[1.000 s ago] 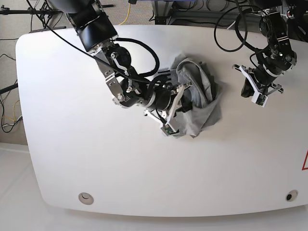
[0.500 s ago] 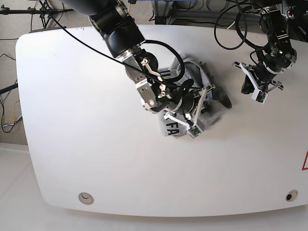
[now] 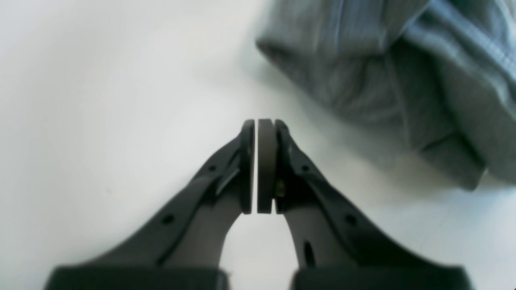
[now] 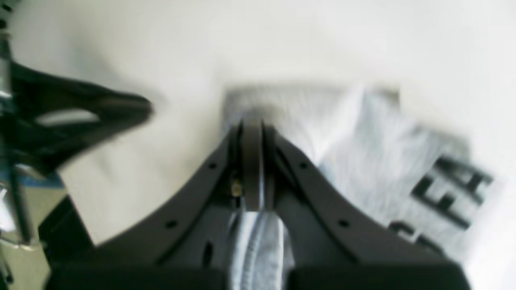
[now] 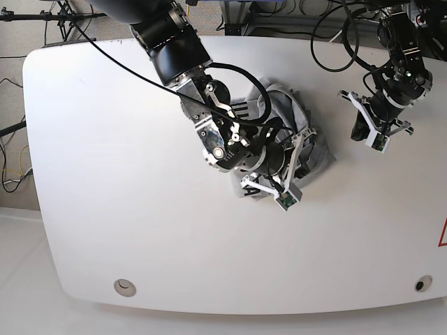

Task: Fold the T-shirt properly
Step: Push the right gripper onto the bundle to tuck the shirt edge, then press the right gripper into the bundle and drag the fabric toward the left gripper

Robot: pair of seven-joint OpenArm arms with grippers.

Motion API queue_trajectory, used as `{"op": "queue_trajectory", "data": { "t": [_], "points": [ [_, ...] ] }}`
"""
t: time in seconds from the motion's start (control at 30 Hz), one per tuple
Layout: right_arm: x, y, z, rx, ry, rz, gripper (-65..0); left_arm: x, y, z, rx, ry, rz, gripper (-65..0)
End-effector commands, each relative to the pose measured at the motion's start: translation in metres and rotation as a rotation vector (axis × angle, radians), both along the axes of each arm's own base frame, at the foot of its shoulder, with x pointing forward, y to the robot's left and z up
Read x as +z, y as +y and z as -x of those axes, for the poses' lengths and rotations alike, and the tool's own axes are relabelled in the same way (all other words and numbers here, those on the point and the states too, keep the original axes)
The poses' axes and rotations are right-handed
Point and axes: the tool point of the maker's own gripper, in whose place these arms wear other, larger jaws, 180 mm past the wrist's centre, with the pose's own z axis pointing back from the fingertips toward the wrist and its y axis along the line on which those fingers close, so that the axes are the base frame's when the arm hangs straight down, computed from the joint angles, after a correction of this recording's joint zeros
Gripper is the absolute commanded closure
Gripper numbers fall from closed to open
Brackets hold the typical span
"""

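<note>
The grey T-shirt [image 5: 293, 108] lies crumpled in a heap at the middle of the white table [image 5: 105, 174]. My right gripper [image 5: 300, 143] reaches over the heap and is shut on a fold of its fabric. In the right wrist view the cloth [image 4: 363, 133] is pinched at the gripper [image 4: 252, 123], and black lettering [image 4: 447, 189] shows on the shirt to the right. My left gripper [image 5: 359, 131] hovers to the right of the heap, apart from it. In the left wrist view the left gripper [image 3: 257, 121] is shut with nothing in it, and the shirt [image 3: 383, 60] lies ahead to the right.
Black cables [image 5: 335, 42] hang over the table's far edge behind the left arm. A round fitting [image 5: 125, 286] sits near the front left edge and a smaller one [image 5: 420, 284] at the front right. The right arm's bulky links [image 5: 174, 49] cross the far left part.
My right gripper has swung rightward and toward the front across the heap with the fabric in it, turning part of the shirt over. The left arm has barely moved.
</note>
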Motion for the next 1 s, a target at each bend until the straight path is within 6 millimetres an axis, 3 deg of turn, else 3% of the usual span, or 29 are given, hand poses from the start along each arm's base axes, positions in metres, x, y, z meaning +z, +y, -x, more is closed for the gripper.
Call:
{"op": "queue_trajectory", "data": {
  "t": [0.0, 0.2, 0.6, 0.77, 0.97],
  "points": [
    [0.03, 0.006, -0.005, 0.011, -0.061, -0.039, 0.0, 0.018, -0.001, -0.009, -0.014, -0.062, -0.002, -0.3],
    [0.033, 0.001, -0.002, 0.032, -0.045, 0.015, 0.0, 0.027, -0.004, -0.017, -0.023, -0.093, -0.006, -0.3],
    [-0.037, -0.053, 0.021, -0.015, 0.046, 0.122, 0.0, 0.019, -0.004, -0.007, -0.022, -0.064, -0.003, -0.3],
    [-0.051, -0.07, 0.024, -0.035, 0.044, 0.143, 0.0, 0.018, -0.004, -0.006, -0.022, -0.061, -0.002, -0.3],
    [-0.055, -0.078, 0.024, -0.04, 0.041, 0.157, 0.0, 0.018, -0.004, -0.006, -0.022, -0.061, -0.002, -0.3]
  ]
}}
